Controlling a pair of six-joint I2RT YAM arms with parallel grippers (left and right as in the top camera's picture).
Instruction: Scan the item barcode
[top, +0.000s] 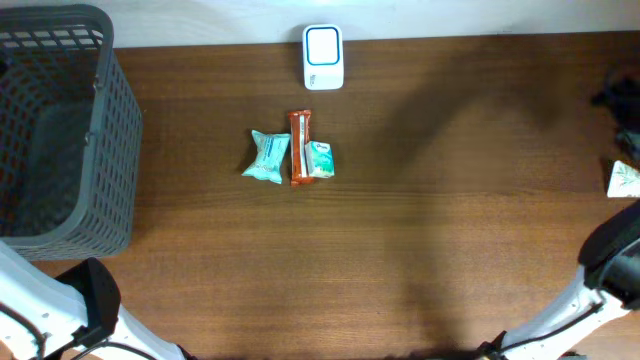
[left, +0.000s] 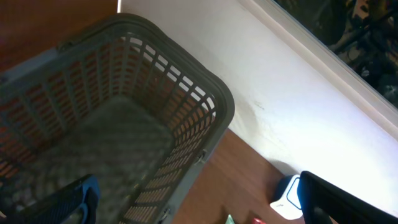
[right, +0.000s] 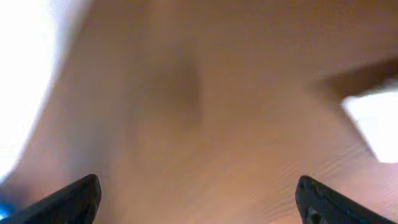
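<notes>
Brown wooden table (top: 430, 260), white scanner (top: 323, 57) at its far edge, grey basket (top: 118, 130) at left.
Teal packet (top: 267, 157), orange bar (top: 300, 148) and green-and-white packet (top: 320, 160) lying side by side at mid-table, just below the scanner, untouched; pale packet (top: 624, 178) at the right edge. Left gripper (left: 196, 190) spread wide, facing the basket, holding nothing; right gripper (right: 198, 186) likewise spread and empty above blurred tabletop.

One grey basket (top: 115, 150) at the left edge of the desk (top: 400, 250). One white scanner (top: 323, 57) at the far edge. Four snack items: three clustered mid-desk, i.e. one teal packet (top: 268, 157), one orange bar (top: 300, 147), one small green-white packet (top: 320, 160); plus one pale packet (top: 624, 178) at the right edge. Two arms: left arm (top: 50, 305), right arm (top: 610, 275), near corners.
</notes>
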